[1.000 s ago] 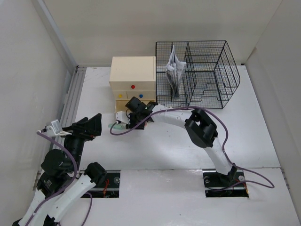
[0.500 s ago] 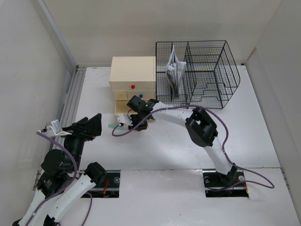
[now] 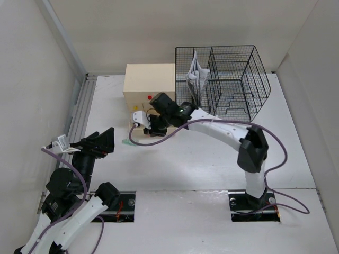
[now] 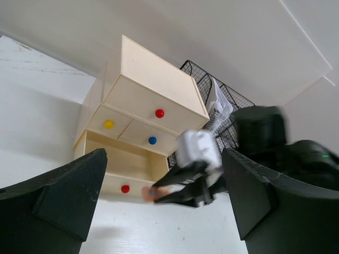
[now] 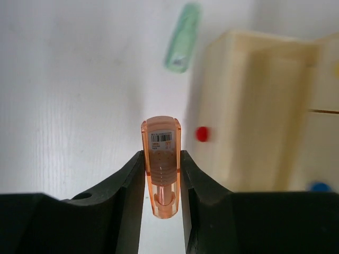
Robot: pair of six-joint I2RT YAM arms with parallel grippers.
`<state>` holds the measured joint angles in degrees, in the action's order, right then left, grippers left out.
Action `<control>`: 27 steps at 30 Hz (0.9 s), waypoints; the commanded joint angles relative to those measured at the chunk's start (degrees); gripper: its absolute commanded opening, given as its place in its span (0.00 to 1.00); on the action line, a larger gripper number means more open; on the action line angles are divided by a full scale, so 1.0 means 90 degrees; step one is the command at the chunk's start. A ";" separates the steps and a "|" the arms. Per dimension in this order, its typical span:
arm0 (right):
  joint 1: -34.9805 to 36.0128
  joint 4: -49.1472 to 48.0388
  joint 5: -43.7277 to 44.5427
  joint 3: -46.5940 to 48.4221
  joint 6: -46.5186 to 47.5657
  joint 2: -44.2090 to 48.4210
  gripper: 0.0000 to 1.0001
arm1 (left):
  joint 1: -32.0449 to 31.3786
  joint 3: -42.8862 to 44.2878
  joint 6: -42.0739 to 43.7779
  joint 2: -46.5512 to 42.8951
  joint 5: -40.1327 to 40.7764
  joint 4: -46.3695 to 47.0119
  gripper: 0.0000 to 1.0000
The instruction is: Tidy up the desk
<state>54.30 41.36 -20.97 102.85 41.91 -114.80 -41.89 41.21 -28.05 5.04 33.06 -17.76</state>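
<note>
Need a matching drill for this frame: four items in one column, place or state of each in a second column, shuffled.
Column 1
1. orange tube
2. green tube
3. papers
4. bottom drawer

Column 2
A. upright in the wire basket
B. pulled open
C. gripped in the right tool
D. lying on the desk

Pairs: 1-C, 2-D, 3-A, 4-B
</note>
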 commanded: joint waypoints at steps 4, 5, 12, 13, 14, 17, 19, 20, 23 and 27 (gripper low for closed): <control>-0.0008 -0.1802 0.1712 -0.0528 -0.0945 0.0813 0.08 | 0.0025 -0.0009 0.0119 0.0007 -0.0011 0.0206 0.88; -0.0008 -0.1919 0.2024 -0.0529 -0.1013 0.0716 0.08 | 0.0025 -0.0009 0.0119 0.0007 -0.0011 0.0206 0.88; -0.0067 -0.2486 0.3706 -0.0529 -0.1073 0.0179 0.19 | 0.0025 -0.0009 0.0119 0.0065 0.0047 0.0206 0.88; -0.0067 -0.2564 0.3842 -0.0529 -0.1073 0.0178 0.25 | 0.0025 -0.0009 0.0119 0.0065 0.0048 0.0206 0.88; -0.0067 -0.2623 0.3902 -0.0529 -0.1140 0.0110 0.42 | 0.0025 -0.0009 0.0119 0.0065 0.0048 0.0206 0.88; -0.0067 -0.2681 0.3902 -0.0529 -0.1141 0.0109 0.48 | 0.0025 -0.0009 0.0119 0.0065 0.0048 0.0206 0.88; -0.0067 -0.2682 0.3718 -0.0529 -0.1200 0.0187 0.49 | 0.0025 -0.0009 0.0119 0.0123 0.0048 0.0206 0.88; -0.0067 -0.2682 0.3485 -0.0529 -0.1200 0.0265 0.49 | 0.0025 -0.0009 0.0119 0.0124 0.0048 0.0206 0.86; -0.0067 -0.2468 0.2580 -0.0529 -0.1268 0.0354 0.49 | 0.0025 -0.0009 0.0119 0.0124 0.0106 0.0206 0.82; -0.0067 -0.1464 -0.0134 -0.0062 -0.0839 0.0218 0.27 | 0.0025 -0.0009 0.0060 0.0055 0.0174 0.0206 0.39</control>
<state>53.54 23.75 -2.48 98.13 32.73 -115.07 -41.89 41.21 -28.08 5.26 33.58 -17.74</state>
